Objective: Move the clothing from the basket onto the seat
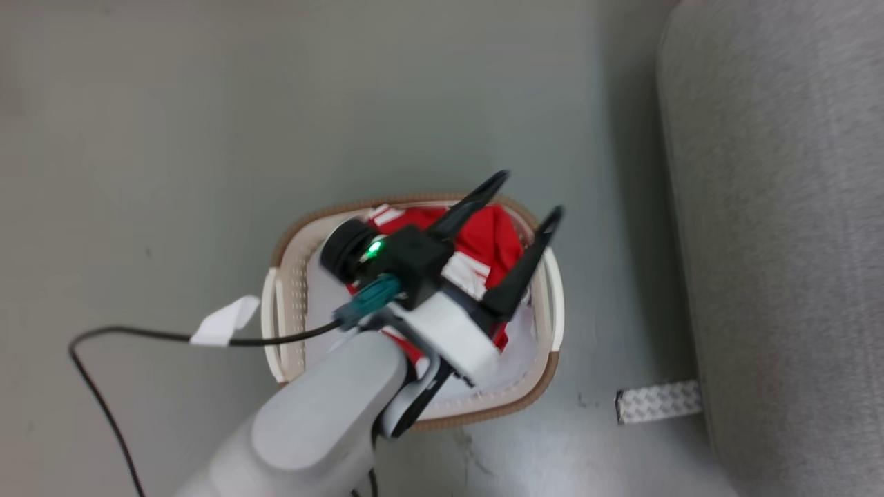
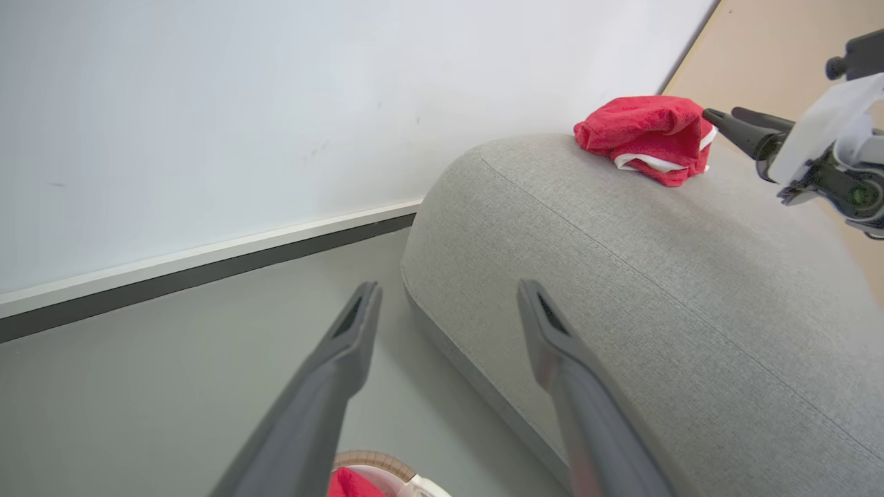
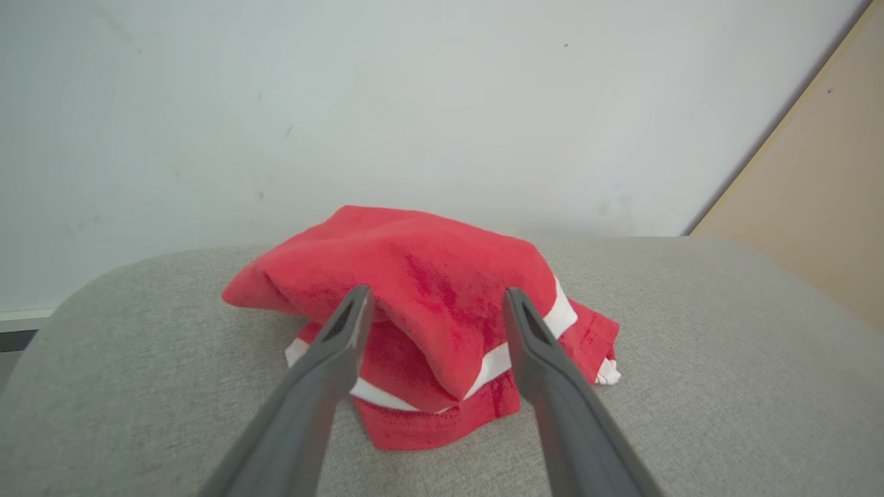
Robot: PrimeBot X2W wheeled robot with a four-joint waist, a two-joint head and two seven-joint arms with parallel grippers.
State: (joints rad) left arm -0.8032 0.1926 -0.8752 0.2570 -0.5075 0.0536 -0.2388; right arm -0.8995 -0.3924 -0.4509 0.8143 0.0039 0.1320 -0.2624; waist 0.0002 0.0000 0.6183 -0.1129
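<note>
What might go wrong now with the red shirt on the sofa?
The right gripper is open with its fingers a little short of the clothing on the seat; moving forward might push it. The clothing lies near the seat's rounded far edge, so it may slide off.

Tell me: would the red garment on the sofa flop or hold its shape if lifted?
Probably floppy: the red garment lies crumpled in soft folds on the sofa. Likely light, since the sofa shows no dent beneath it.
</note>
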